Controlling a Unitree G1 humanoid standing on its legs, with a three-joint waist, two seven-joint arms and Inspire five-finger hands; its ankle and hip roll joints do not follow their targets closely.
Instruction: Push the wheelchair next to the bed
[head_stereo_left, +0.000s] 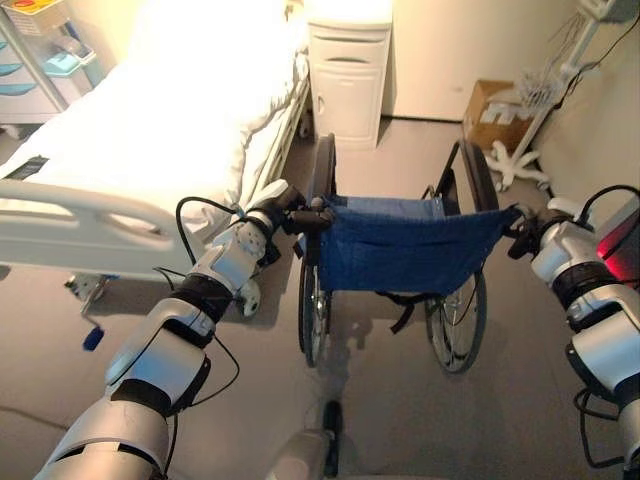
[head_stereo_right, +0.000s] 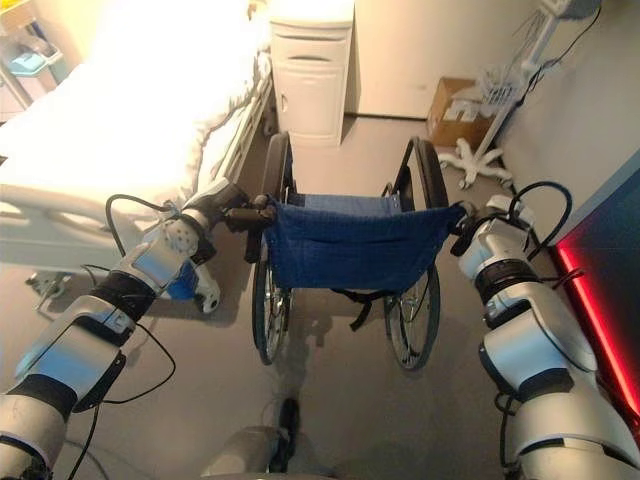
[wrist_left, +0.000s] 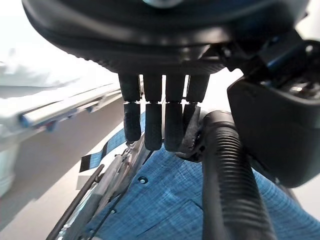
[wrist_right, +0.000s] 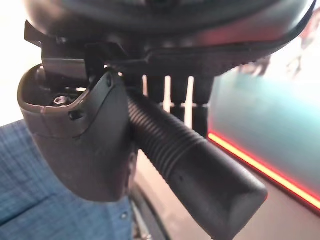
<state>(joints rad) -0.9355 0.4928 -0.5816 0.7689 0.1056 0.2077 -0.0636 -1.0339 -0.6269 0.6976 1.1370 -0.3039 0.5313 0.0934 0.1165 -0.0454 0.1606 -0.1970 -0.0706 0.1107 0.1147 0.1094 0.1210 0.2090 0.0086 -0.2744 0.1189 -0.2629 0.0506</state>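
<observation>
In the left eye view the wheelchair (head_stereo_left: 400, 255) stands in the middle of the frame, its blue backrest facing the camera. The bed (head_stereo_left: 150, 140) fills the upper left, close beside the chair's left wheel, and a white bedside cabinet (head_stereo_left: 347, 75) stands at upper centre, ahead of the chair. The left hand (head_stereo_left: 290, 215) meets the chair's left push handle at centre left; the right hand (head_stereo_left: 525, 232) meets the right handle at centre right.

In the right eye view a cardboard box (head_stereo_right: 455, 110) and a wheeled stand (head_stereo_right: 480, 155) sit at upper right. If pushed straight, the chair would likely run into the cabinet; uneven pushing could swing the left wheel against the bed frame.

In the left wrist view the ribbed left handle (wrist_left: 227, 175) runs from centre to bottom, under the palm, held between the fingers (wrist_left: 152, 125) and thumb, clasped.

In the right wrist view the right handle (wrist_right: 200, 170) crosses centre to lower right, wedged between thumb (wrist_right: 85, 140) and fingers, clasped.
</observation>
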